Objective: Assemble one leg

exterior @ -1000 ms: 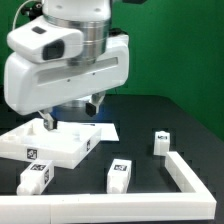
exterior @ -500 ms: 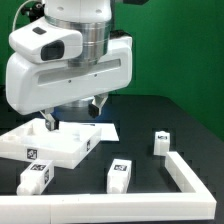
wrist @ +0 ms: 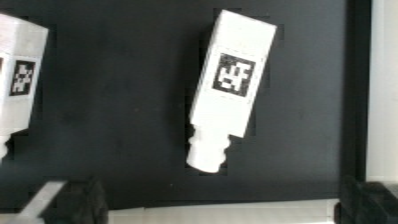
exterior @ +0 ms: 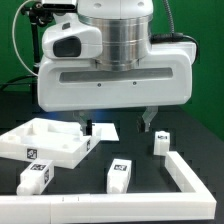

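Three legs lie on the black table: one [exterior: 160,142] at the exterior view's right, one [exterior: 120,174] at front centre, one [exterior: 37,177] at front left. My gripper [exterior: 119,125] hangs open and empty above the table's middle, its fingers [exterior: 150,120] wide apart. In the wrist view one leg [wrist: 228,80] with its tag up and its peg end toward the gripper lies between the finger lines, ahead of my gripper [wrist: 222,205]. A second leg [wrist: 16,75] lies at the picture's edge. The fingertips [wrist: 71,200] touch nothing.
The wide flat white panel [exterior: 45,143] with corner sockets lies at the exterior view's left. The marker board [exterior: 108,130] lies behind it. A white L-shaped rail [exterior: 186,176] borders the table's front right. A pale strip [wrist: 214,212] shows under the fingers in the wrist view.
The arm has swung from over the panel toward the exterior view's right, now over the table's middle. The gripper stays open. The legs and the panel have not moved.
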`<state>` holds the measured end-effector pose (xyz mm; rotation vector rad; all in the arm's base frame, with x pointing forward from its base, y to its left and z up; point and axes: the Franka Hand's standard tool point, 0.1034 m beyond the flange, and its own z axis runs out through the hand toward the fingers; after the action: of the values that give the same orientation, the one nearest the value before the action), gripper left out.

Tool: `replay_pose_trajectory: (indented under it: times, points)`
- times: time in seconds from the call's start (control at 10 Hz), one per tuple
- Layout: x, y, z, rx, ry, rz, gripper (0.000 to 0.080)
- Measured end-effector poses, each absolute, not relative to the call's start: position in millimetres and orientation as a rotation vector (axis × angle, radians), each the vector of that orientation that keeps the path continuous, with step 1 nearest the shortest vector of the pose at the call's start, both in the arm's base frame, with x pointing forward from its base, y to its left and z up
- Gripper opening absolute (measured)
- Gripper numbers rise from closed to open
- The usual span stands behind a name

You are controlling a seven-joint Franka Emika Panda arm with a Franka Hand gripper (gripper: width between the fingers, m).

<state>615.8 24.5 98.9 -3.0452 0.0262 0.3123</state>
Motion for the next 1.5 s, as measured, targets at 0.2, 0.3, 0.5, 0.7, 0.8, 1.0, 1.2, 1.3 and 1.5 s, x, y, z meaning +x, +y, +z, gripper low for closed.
replay_pose_trajectory:
  times: [0.2,0.3,0.5,0.7,0.8,1.0,1.2,1.3,1.5]
  points:
    - [615.7,24.5,98.6,-3.045,0.026,0.313,0.0650]
    - [615.0,24.4,97.8,-3.045,0.027,0.314,0.0650]
    - [600.9,36.2,80.2,-3.066,0.217,0.257,0.0650]
    - [591.3,54.1,53.4,-3.078,0.222,0.190,0.0650]
    - [591.8,58.4,40.9,-3.080,0.215,0.166,0.0650]
    - [593.2,63.5,29.5,-3.084,0.205,0.138,0.0650]
    - [593.2,63.5,29.5,-3.084,0.205,0.138,0.0650]
    - [593.2,63.5,29.5,-3.084,0.205,0.138,0.0650]
    - [593.2,63.5,29.5,-3.084,0.205,0.138,0.0650]
